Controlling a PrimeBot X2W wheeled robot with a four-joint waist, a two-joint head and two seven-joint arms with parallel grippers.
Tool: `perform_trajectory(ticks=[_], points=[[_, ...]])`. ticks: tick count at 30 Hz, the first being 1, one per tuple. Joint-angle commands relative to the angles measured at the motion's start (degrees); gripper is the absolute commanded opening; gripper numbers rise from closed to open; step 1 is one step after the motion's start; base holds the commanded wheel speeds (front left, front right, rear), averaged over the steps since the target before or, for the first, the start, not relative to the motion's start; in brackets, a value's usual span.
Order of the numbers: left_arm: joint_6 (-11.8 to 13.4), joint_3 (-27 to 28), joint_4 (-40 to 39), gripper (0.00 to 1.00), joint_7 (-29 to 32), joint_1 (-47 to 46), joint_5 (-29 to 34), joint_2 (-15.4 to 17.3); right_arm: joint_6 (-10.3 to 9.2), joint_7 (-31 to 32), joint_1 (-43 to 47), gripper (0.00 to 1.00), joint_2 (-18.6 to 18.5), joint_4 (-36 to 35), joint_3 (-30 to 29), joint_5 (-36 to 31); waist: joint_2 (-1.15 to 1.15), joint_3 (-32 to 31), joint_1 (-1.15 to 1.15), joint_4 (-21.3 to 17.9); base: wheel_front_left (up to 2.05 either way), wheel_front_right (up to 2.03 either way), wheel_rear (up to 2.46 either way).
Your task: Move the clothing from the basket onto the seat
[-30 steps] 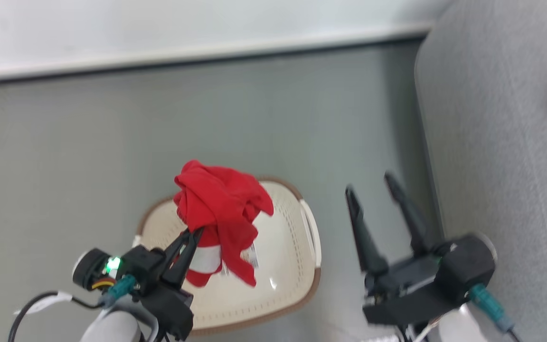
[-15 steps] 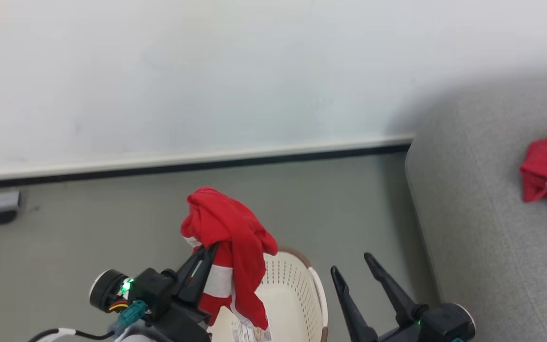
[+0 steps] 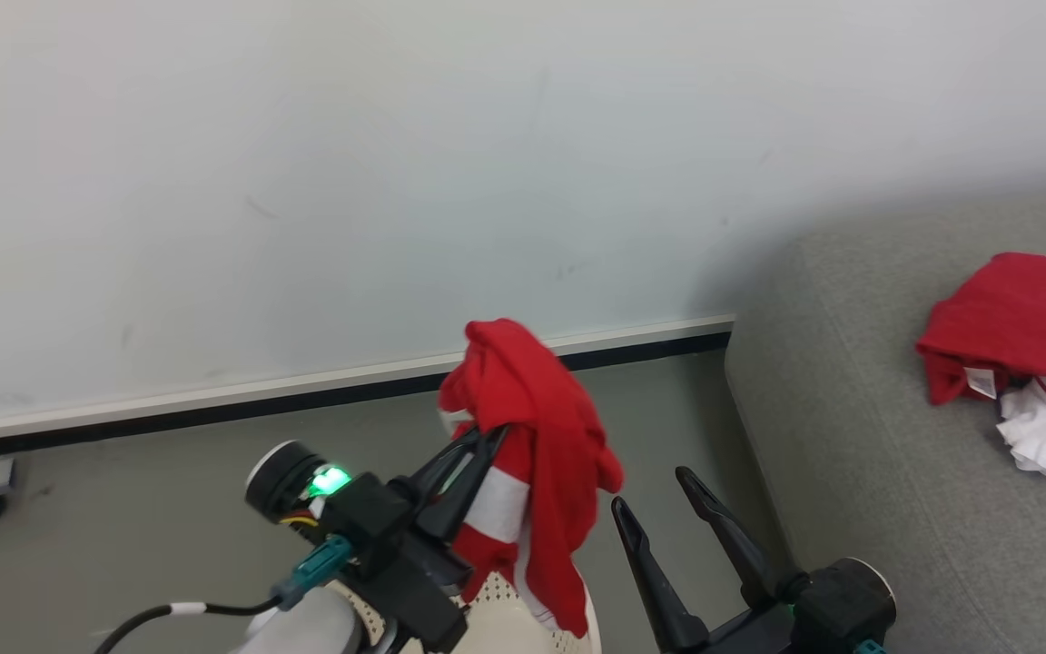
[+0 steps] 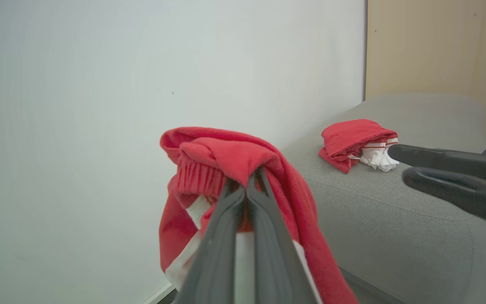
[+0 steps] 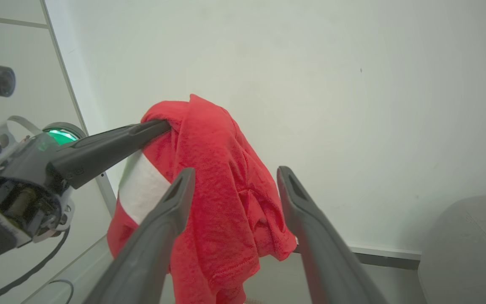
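My head camera has swung up and toward the seat (image 3: 850, 472) over the last second, so most of the shift is the view and not the things. The basket (image 3: 496, 627), fully under me a second ago, is now a cream sliver at the bottom edge. The wall (image 3: 396, 182) takes up the top half.

The left gripper (image 3: 487, 436) stays clamped on the red garment (image 3: 541, 409), fingers pressed together through a fold. I see the same pinch from the left wrist (image 4: 247, 185). The cloth drapes over the fingertips, with the white panel below and the tail hanging toward the basket. I can't tell whether the hem touches the rim.

The right gripper (image 3: 652, 490) is empty with its fingers spread wide, same as before. It sits between the garment and the seat's rounded edge. From its own wrist, the red cloth (image 5: 209, 169) hangs right in front of its fingers.

More of the seat shows now. A red pile (image 3: 1013, 318) lies on it with white cloth (image 3: 1045, 431) tucked against it, well apart from the garment I'm carrying.
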Motion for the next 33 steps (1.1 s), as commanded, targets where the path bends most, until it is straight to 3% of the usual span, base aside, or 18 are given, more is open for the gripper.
perform_trajectory(ticks=[1,12,21,22,23,25,33], points=[[-0.4,-0.37,-0.3,0.0,-0.35,-0.87,0.49,-0.45,-0.04,-0.04,-0.16,1.0,-0.23,-0.18,-0.12,-0.14,0.0,-0.33,0.0,-1.28,0.0,0.0,0.0],[-2.56,-3.86,-0.97,0.0,-0.16,-4.42,0.75,-4.77,-0.04,-0.04,-0.69,1.0,0.38,-1.36,-3.11,-0.74,0.0,0.07,0.0,-4.56,0.0,0.0,0.0],[-4.02,-7.14,-2.28,0.0,0.46,-5.17,0.52,-5.06,-0.04,-0.04,-0.26,1.0,0.29,-0.39,-2.79,0.46,0.0,0.19,0.0,-4.81,0.0,0.0,0.0],[-4.08,-7.38,-2.37,0.0,0.51,-5.15,0.54,-5.01,-0.04,-0.04,-0.35,0.94,0.24,-0.22,-2.6,0.55,0.0,0.19,0.0,-4.71,0.0,0.0,0.0],[-4.16,-7.66,-2.49,0.0,0.52,-5.1,0.46,-5.06,-0.04,-0.04,-0.46,0.47,0.12,-0.03,-2.33,0.63,0.0,0.21,0.0,-4.57,0.0,0.0,0.0],[-4.16,-8.22,-2.61,0.0,0.51,-4.97,0.34,-4.99,-0.04,-0.04,-0.91,0.0,-0.03,0.02,-2.27,0.65,0.0,0.28,0.0,-4.25,0.0,0.0,0.0],[-5.12,-9.44,-3.17,0.0,0.14,-4.97,-1.81,-4.12,-0.04,-0.04,-2.49,0.0,-0.39,-0.14,-1.66,0.49,0.0,0.96,0.0,-3.11,0.0,0.0,0.0]])
